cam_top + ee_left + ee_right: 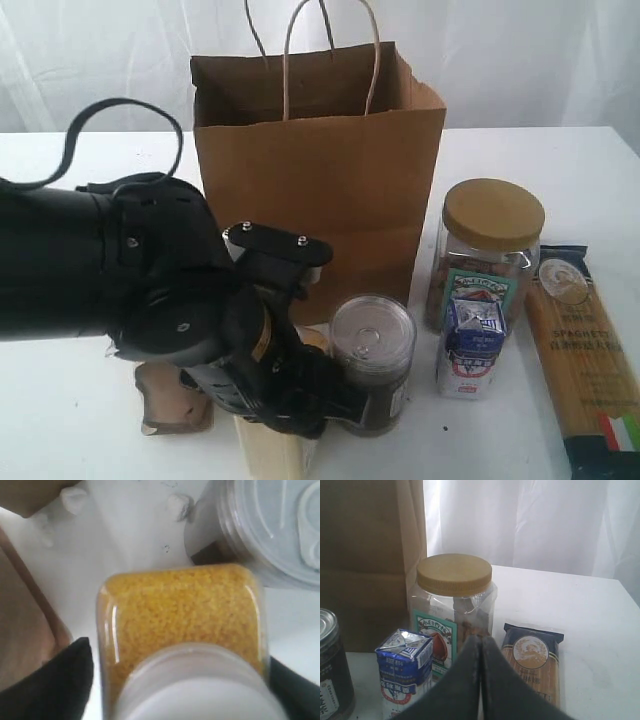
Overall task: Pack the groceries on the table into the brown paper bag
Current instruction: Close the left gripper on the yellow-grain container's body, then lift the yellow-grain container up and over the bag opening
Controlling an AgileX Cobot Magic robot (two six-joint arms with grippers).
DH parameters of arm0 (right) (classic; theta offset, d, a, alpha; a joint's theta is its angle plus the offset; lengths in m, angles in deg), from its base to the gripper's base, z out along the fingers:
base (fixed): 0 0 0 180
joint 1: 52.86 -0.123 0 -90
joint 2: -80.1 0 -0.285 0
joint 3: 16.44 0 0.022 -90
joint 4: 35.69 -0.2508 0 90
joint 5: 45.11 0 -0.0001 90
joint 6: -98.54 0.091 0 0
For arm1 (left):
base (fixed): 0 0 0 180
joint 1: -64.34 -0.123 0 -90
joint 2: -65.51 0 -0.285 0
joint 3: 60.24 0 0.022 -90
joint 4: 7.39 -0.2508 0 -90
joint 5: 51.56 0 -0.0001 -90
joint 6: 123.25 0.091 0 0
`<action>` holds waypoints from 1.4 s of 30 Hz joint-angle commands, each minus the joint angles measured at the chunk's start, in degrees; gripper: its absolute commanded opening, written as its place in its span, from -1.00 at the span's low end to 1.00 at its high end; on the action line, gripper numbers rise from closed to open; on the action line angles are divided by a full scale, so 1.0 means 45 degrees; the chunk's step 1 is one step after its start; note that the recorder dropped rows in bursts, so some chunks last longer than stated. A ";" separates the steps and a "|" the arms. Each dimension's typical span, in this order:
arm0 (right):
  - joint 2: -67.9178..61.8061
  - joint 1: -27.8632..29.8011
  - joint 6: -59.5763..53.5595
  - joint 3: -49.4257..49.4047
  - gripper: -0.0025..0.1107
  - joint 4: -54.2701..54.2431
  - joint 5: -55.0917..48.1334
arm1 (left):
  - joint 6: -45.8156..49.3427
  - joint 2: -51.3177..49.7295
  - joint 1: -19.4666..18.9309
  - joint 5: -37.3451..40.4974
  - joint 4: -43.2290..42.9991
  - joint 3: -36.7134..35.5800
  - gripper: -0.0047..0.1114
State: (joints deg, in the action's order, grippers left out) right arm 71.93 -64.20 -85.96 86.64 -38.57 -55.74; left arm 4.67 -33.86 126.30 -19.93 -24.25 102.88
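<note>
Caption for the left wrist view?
Left gripper straddles the yellow-grain bottle, dark jar beside it on the table.

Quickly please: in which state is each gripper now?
Left gripper: open, jaws on either side of the yellow-grain bottle, seemingly not clamped.
Right gripper: shut, holding nothing.

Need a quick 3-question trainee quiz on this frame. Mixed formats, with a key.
1. True or false: the right gripper is shut and holds nothing.
2. Which grocery stands between the jaws of the left gripper?
A. dark jar
B. yellow-grain bottle
C. tan-lidded jar
3. Fill in: in the exterior view, the grocery to the right of the small blue-white carton is the ____.

Key
1. True
2. B
3. long spaghetti packet
</note>
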 commanded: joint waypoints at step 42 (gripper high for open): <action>0.0086 0.0099 0.0041 -0.0066 -0.96 -0.0015 0.0115 | 0.2470 0.3048 -0.0820 0.5203 -0.6635 0.9888 -0.92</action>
State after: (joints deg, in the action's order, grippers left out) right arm 71.93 -64.20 -85.96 86.64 -38.57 -55.74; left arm 13.57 -18.34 124.96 6.21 -51.57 143.17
